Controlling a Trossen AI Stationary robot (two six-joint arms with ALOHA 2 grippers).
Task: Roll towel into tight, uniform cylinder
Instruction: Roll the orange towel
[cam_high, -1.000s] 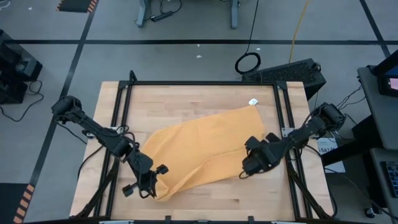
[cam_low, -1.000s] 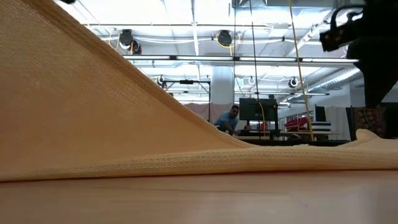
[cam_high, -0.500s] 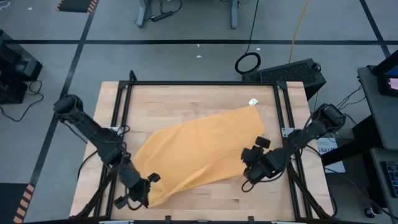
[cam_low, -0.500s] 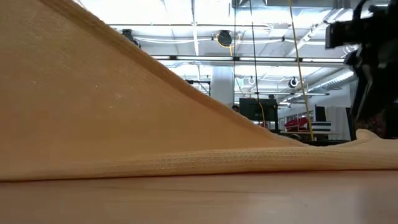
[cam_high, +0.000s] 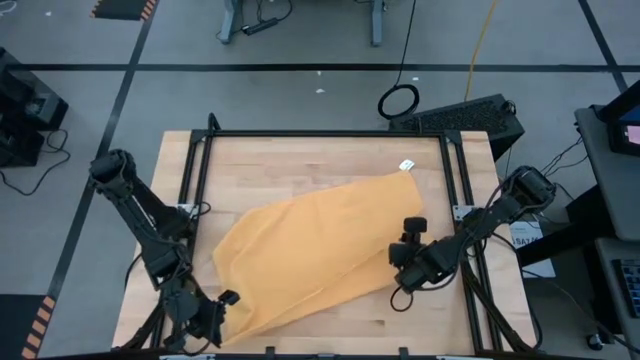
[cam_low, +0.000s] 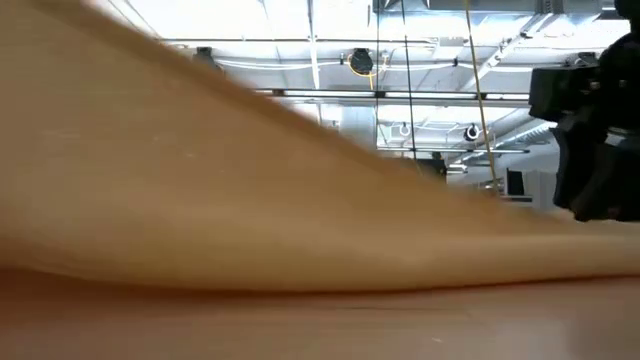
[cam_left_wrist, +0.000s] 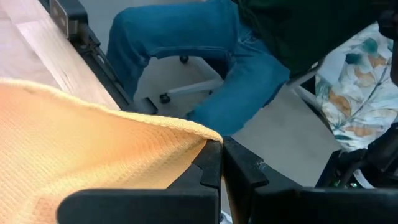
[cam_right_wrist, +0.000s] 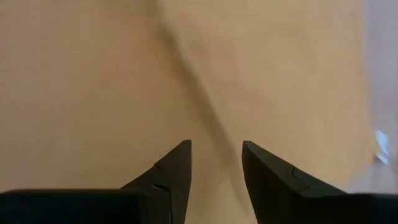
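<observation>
The towel lies spread slantwise across the wooden table, its small white label at the far corner toward the right side. The left gripper sits at the near left corner of the table, its 2 fingers pinched tight on the towel's near corner and holding that edge lifted off the wood. The right gripper rests over the towel's right edge with its fingers slightly parted, pointing down at the cloth with nothing between them. A black frame borders the table. Beyond the near table edge, a person's legs in blue jeans and a chair base stand close behind the left gripper. In the low view the raised cloth blocks most of the room.
</observation>
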